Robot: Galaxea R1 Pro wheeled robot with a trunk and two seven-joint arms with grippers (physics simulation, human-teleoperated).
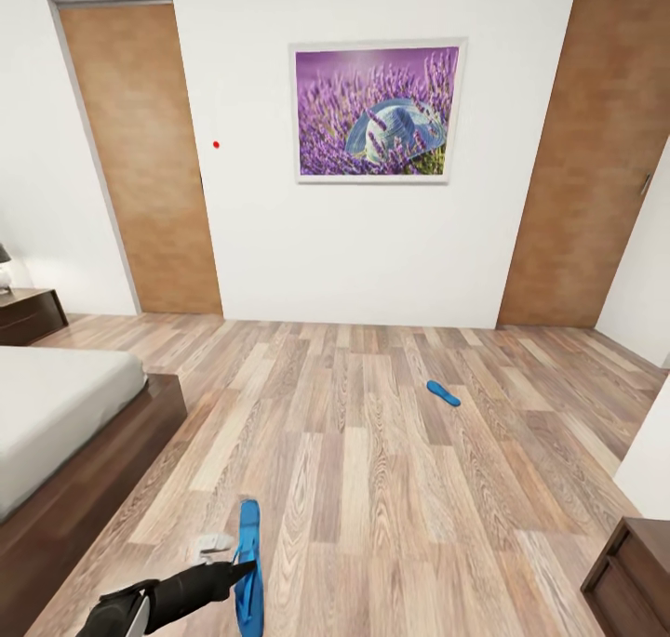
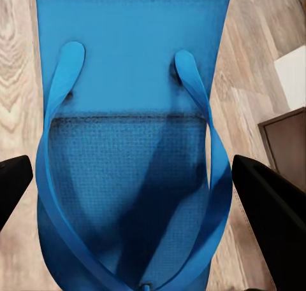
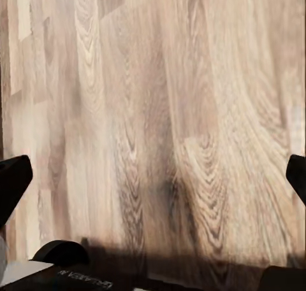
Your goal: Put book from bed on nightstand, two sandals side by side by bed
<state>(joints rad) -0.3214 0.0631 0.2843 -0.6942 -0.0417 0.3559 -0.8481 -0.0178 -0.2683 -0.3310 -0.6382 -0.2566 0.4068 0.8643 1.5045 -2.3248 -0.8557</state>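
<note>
Now the left end effector (image 1: 244, 567) holds the near sandal (image 1: 248, 563) above the wood-plank floor (image 1: 372, 451).
From the left wrist, its fingers (image 2: 271, 208) sit on either side of that blue sandal's straps, closed on it. A second sandal (image 1: 444, 393) lies well ahead and to the right. Beside the left arm is the bed (image 1: 56, 432), a nightstand (image 1: 28, 313) beyond. Over bare floor, the right end effector (image 3: 153, 176) stands wide apart.
</note>
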